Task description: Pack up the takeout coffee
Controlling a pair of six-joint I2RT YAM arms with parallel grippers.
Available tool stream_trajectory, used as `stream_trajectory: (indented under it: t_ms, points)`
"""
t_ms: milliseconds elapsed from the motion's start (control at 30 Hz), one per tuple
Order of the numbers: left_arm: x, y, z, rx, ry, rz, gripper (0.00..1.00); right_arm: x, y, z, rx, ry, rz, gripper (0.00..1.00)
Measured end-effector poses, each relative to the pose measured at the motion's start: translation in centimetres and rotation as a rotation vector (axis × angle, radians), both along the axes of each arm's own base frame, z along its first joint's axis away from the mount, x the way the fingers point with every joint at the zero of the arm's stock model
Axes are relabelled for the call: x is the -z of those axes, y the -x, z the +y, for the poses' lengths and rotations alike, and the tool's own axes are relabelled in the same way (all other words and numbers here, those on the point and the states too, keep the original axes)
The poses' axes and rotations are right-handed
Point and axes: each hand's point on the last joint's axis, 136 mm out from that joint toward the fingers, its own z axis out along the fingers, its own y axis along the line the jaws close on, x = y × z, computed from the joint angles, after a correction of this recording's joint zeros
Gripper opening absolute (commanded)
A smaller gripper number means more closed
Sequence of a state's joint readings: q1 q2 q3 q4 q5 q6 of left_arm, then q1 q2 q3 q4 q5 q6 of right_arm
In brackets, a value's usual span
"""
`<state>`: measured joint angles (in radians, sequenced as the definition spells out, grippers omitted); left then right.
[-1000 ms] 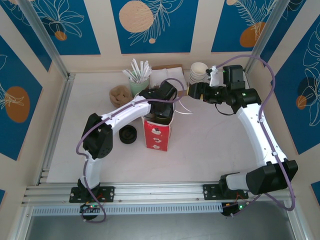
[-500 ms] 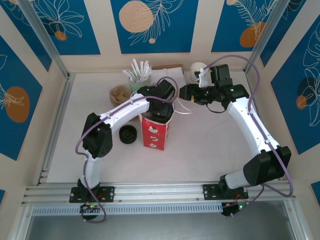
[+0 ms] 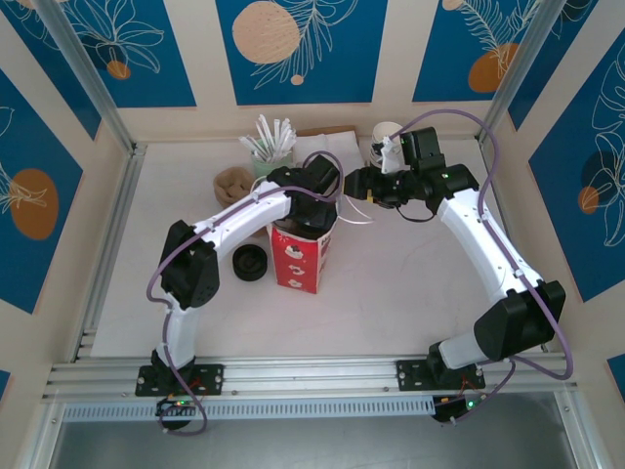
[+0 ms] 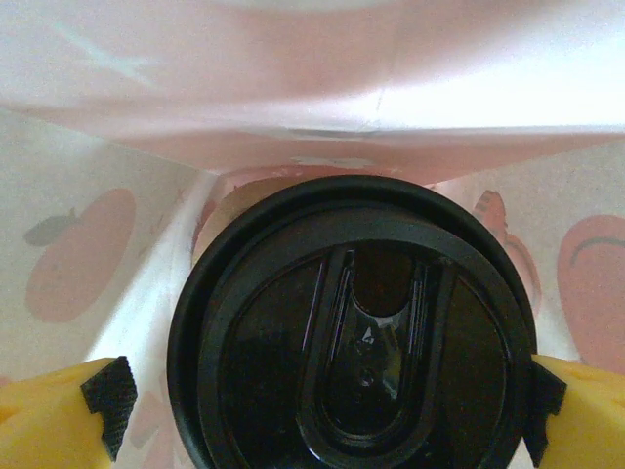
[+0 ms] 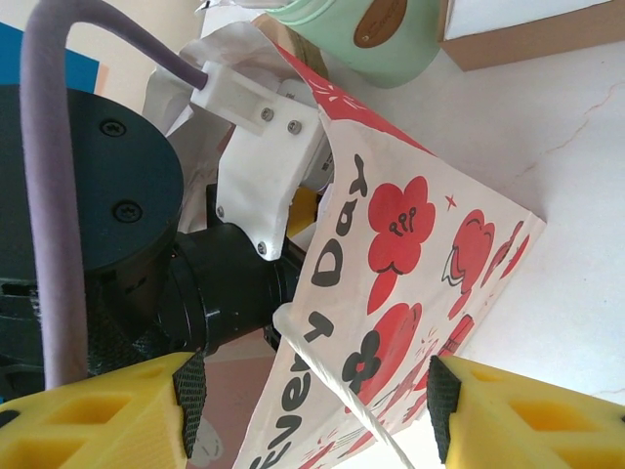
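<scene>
Left wrist view: the takeout coffee (image 4: 356, 332) has its lid cut by the bottom edge, and the cup body is hidden beneath the lid. Fingers of the left hand (image 4: 322, 410) run off the lower corners. The bag (image 4: 117, 244) wall is blurred along the top.

Top view: the left arm's wrist (image 3: 314, 191) covers the bag mouth.

Right wrist view: fingers of the right hand (image 5: 312, 391) are cut at the bottom edge, and the green cup (image 5: 391, 29) is cut at the top.

Coffee (image 4: 356, 332) sits in the bag (image 4: 293, 107), between the jaws of the left gripper (image 4: 322, 391). Bag's open edge lies between the jaws of the right gripper (image 5: 314, 396), stirrer cup (image 5: 371, 39) beyond it.
</scene>
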<state>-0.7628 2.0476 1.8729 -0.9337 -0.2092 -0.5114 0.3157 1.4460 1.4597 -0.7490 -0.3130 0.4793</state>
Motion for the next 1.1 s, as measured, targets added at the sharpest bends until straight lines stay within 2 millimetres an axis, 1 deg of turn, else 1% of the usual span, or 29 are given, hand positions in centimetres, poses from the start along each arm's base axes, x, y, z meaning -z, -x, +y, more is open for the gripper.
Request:
stream_trajectory:
  t_ms: [133,533,667,767,1100]
  points:
    - [0.0,0.0,0.1,-0.009,0.001,0.003,1.00,-0.1,0.0,0.0,0.007,0.018,-0.007,0.64]
    - [0.1,0.0,0.6,-0.039,0.002,0.016,1.00,0.6,-0.3,0.5,0.006,0.037,0.018,0.64]
    - [0.1,0.0,0.6,-0.040,0.003,0.018,1.00,0.6,-0.2,0.8,-0.008,0.010,0.034,0.65]
    - [0.0,0.0,0.6,-0.044,0.006,0.017,1.00,0.6,-0.2,0.9,-0.017,-0.025,0.053,0.68]
    - [0.0,0.0,0.6,-0.046,0.007,0.019,1.00,1.0,-0.2,1.1,-0.036,-0.073,0.073,0.68]
